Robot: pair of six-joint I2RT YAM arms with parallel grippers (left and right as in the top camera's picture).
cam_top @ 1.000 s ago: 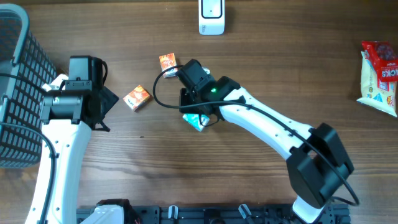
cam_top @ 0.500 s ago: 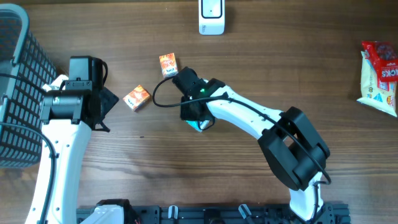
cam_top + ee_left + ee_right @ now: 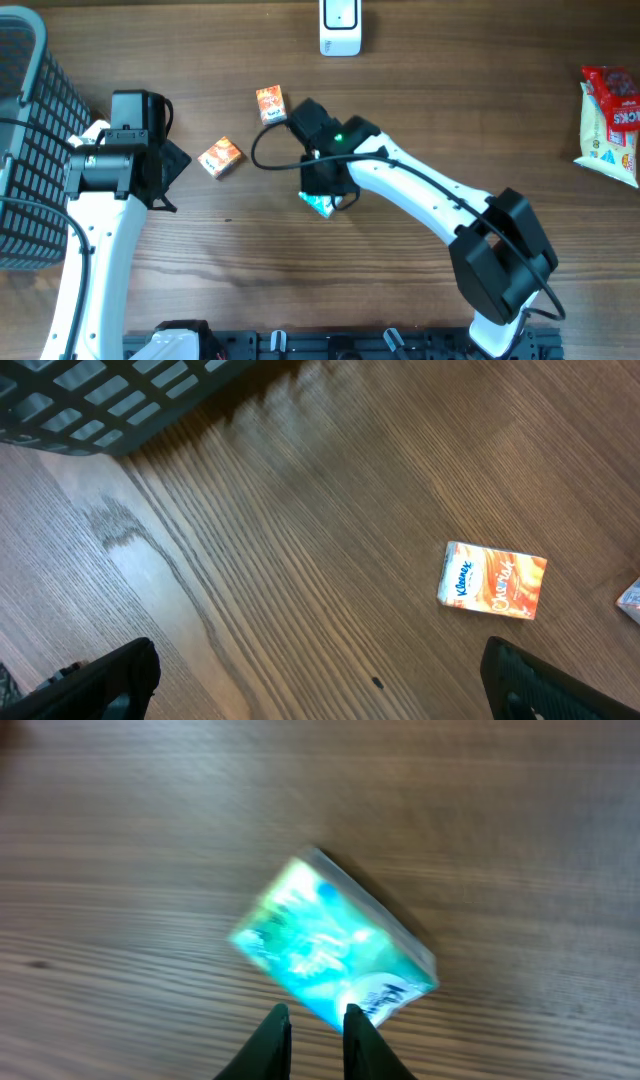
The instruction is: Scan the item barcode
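A small teal tissue pack (image 3: 318, 203) lies flat on the wooden table, tilted; no barcode shows on it. My right gripper (image 3: 325, 186) hangs right over it. In the right wrist view the gripper (image 3: 317, 1012) has its tips at the near edge of the pack (image 3: 335, 942), a narrow gap between them and nothing gripped. The white scanner (image 3: 340, 25) stands at the table's far edge. My left gripper (image 3: 172, 170) rests at the left, wide open over bare wood (image 3: 320, 690).
Two orange tissue packs lie left of the right gripper, one (image 3: 220, 157) nearer the left arm and one (image 3: 269, 103) farther back; the left wrist view shows one orange pack (image 3: 492, 580). A dark wire basket (image 3: 25, 150) stands at the left edge. A red snack bag (image 3: 612, 120) lies far right.
The right arm swung left and then back, its wrist staying over the teal pack. Its jaws have parted a little. The left arm has not moved, but the pack has shifted slightly.
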